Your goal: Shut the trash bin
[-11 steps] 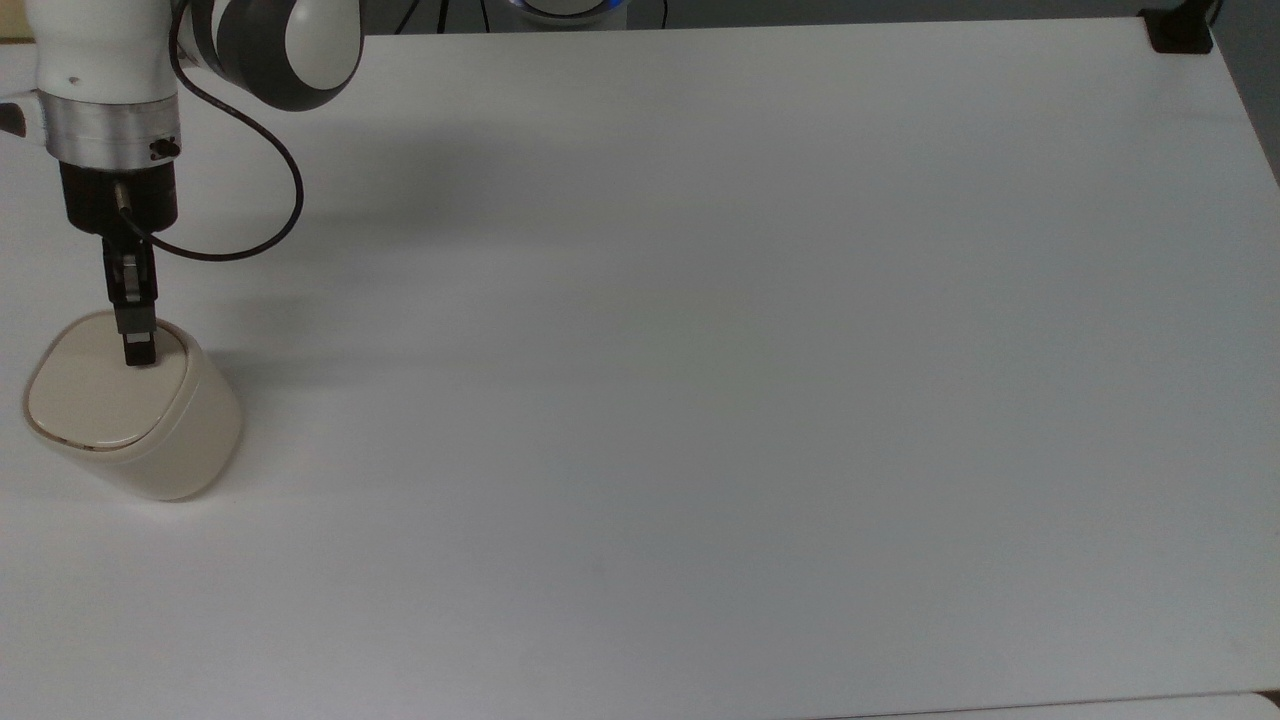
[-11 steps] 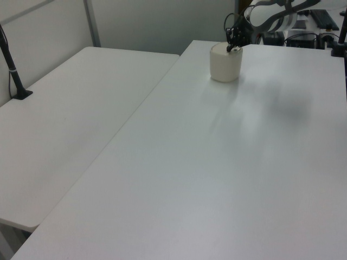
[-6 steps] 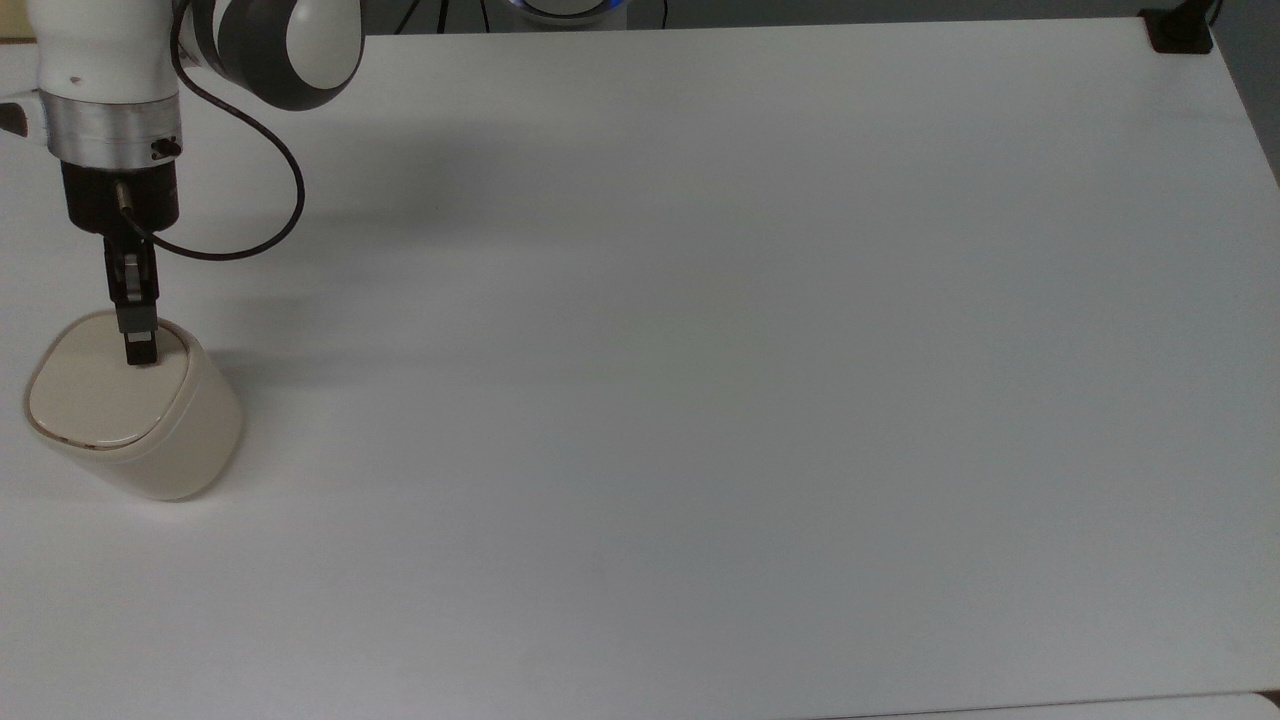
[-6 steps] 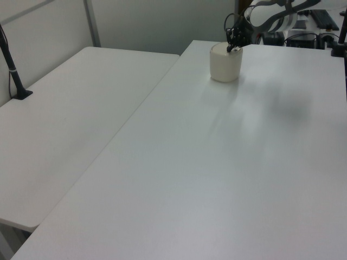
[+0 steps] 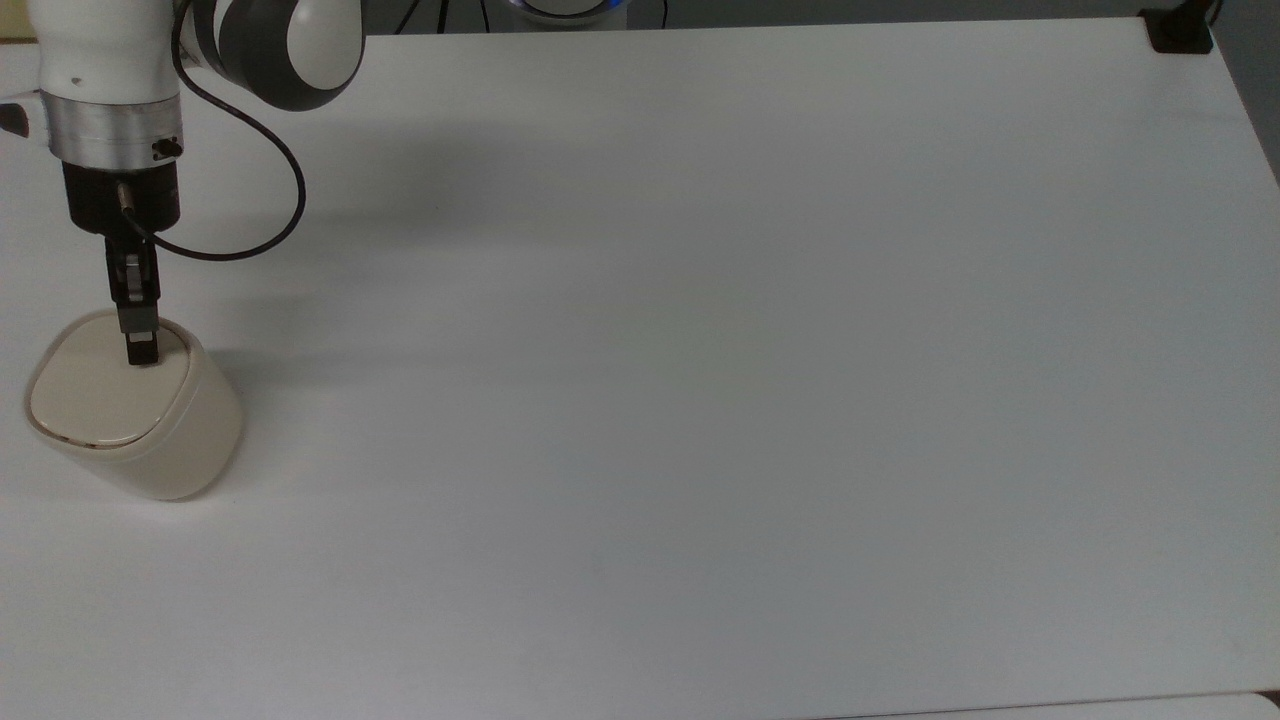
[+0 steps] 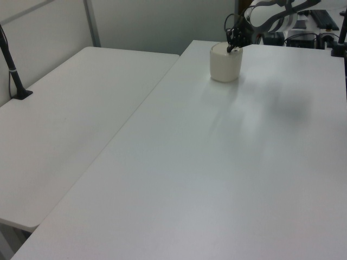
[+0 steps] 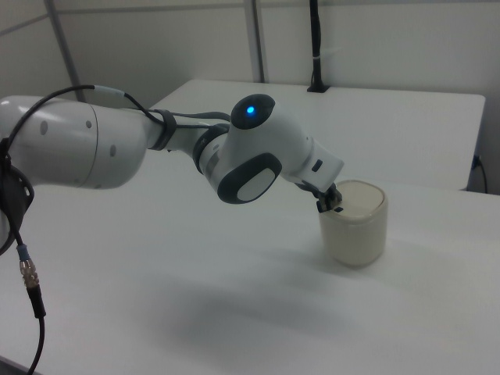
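Note:
The trash bin is a small cream-beige tub at the top view's left edge of the white table. Its flat lid lies down on the rim, with a thin dark line along the near edge. My gripper points down at a slant, shut, with its tips resting on the lid near the far right corner. In the left view the trash bin stands at the far end with my gripper on top of it. In the right view my gripper touches the top edge of the trash bin.
A black cable loops off the wrist beside the bin. A black clamp sits at the table's far right corner in the top view. A second white table adjoins on the left view's left, with a black post.
The lid's near edge looks the same as before. The gripper has hardly moved and stays on the lid.

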